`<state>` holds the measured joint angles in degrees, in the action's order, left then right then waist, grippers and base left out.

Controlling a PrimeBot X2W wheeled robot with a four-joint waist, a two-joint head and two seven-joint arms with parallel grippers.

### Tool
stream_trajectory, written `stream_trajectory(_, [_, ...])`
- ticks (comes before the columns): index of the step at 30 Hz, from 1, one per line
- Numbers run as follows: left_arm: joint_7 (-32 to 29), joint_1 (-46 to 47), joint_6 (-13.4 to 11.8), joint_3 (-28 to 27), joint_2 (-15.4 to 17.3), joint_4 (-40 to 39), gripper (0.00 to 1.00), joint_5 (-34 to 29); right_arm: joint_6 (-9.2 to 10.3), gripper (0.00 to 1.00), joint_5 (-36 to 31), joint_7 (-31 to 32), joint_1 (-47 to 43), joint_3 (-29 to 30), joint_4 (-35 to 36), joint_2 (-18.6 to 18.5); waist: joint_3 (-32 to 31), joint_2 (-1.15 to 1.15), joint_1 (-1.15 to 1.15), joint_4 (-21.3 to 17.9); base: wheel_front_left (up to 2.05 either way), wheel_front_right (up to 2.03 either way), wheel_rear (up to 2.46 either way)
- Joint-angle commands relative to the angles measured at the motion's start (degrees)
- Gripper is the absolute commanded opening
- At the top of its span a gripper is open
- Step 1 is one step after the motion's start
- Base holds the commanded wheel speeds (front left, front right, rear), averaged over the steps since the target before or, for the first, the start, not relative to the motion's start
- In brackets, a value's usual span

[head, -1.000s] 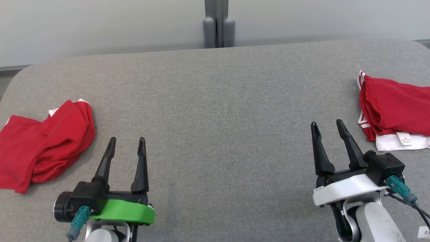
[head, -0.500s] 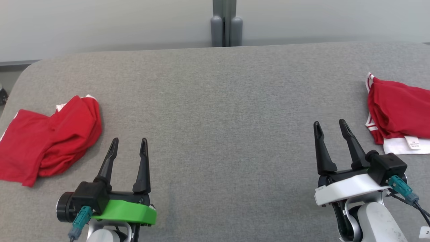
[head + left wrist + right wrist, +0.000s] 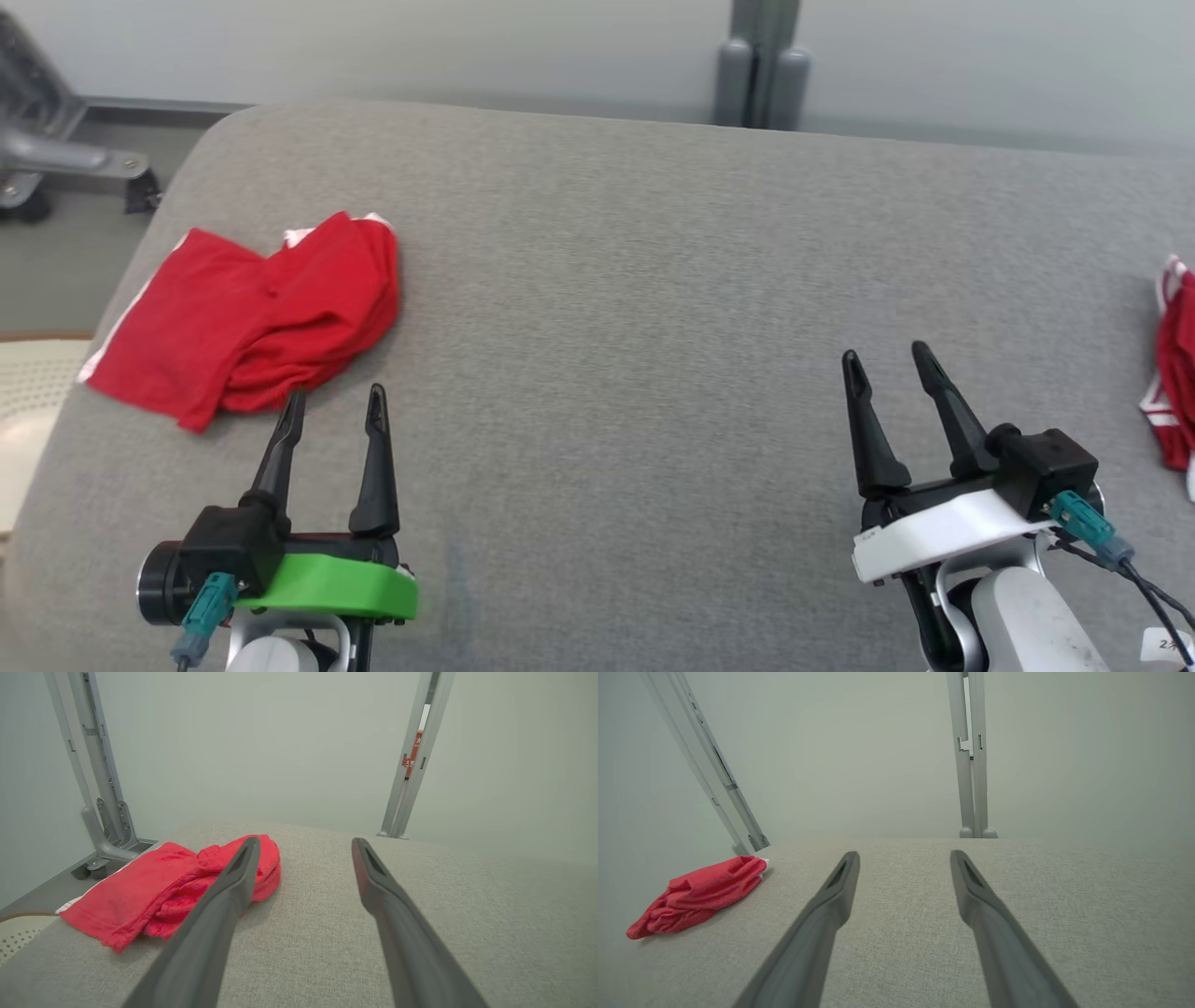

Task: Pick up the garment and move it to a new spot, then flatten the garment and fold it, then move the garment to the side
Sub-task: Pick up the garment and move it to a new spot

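A crumpled red garment (image 3: 261, 322) with white trim lies near the left edge of the grey table (image 3: 616, 280). My left gripper (image 3: 336, 394) stands open just short of it, its left fingertip close to the cloth's near edge, nothing between the fingers. In the left wrist view the garment (image 3: 177, 882) sits ahead and left of the open left gripper (image 3: 304, 841). My right gripper (image 3: 885, 353) stands open over bare table at the right. The right wrist view shows the garment (image 3: 700, 893) far to the left of the open right gripper (image 3: 904, 854).
A second red and white garment (image 3: 1178, 373) lies at the table's right edge. A grey post (image 3: 761, 65) stands behind the table. A metal stand base (image 3: 56, 159) sits on the floor at the back left, and a pale perforated object (image 3: 28, 401) beside the table's left edge.
The camera has turned left, so the whole picture slid right; the right-hand garment is nearly out of frame. Both grippers stay open, and the left fingertips are still short of the garment's near edge.
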<state>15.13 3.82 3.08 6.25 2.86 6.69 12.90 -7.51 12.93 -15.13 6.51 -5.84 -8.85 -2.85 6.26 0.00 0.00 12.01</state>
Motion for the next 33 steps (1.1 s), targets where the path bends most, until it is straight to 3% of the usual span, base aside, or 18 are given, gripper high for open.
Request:
stream_trajectory(1, [-0.01, -0.79, -0.18, -0.34, 0.07, -0.02, 1.00, -0.33, 0.04, 1.00, 0.02, -0.01, 0.41, -0.40, -0.28, -0.08, -0.47, 0.00, 0.00, 5.11, 0.00, 0.00, 0.00])
stream_trajectory(17, [-0.01, -2.06, -0.87, -1.68, 0.07, -0.24, 1.00, -0.31, 0.04, 1.00, 1.30, -0.01, 0.80, -5.02, -2.87, -0.11, -1.74, 0.00, 0.00, 15.88, 0.00, 0.00, 0.00])
stream_trajectory(25, [-0.01, -1.89, -1.19, -3.48, 0.07, -0.71, 1.00, -0.49, 0.04, 1.00, 0.56, -0.01, 0.92, -5.69, -3.50, -0.13, -1.70, 0.00, 0.00, 17.13, 0.00, 0.00, 0.00])
stream_trajectory(33, [-0.01, -1.75, -1.07, -4.41, 0.07, -0.59, 1.00, -1.05, 0.04, 1.00, 0.34, -0.01, 1.16, -6.27, -3.78, -0.13, -1.44, 0.00, 0.00, 15.88, 0.00, 0.00, 0.00])
